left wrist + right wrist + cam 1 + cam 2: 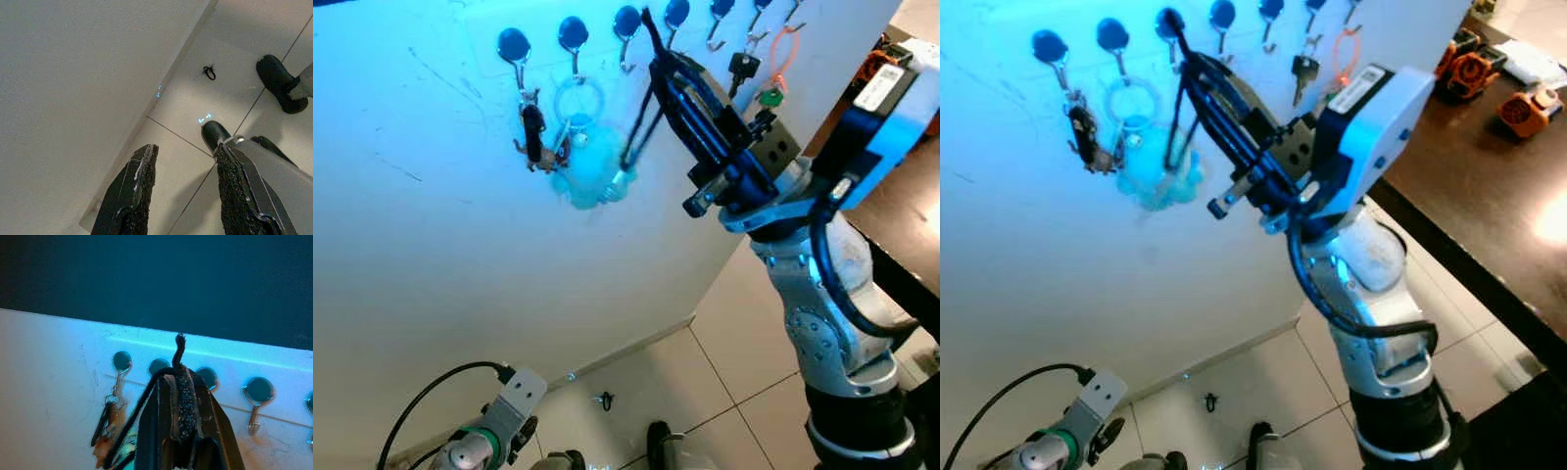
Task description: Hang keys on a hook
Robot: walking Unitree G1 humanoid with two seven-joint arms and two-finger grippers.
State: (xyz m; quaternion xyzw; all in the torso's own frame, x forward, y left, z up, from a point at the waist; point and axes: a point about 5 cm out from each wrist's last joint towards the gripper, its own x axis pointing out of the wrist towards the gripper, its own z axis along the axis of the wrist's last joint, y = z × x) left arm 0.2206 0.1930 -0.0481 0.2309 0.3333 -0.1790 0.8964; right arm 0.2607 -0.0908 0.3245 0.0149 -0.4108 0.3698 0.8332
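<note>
I see my right end effector [649, 29] raised against the white wall [431, 245], fingers pressed together pinching a black cord loop [641, 122] just beside the third hook [626, 29]. My left end effector [183, 161] hangs spread above the floor [234, 73].

A pale wall [440, 284], washed in blue light, meets a floor [734, 333] of large pale tiles with thin dark grout lines along a low skirting. To the right stands a dark wooden worktop [1469, 186].
</note>
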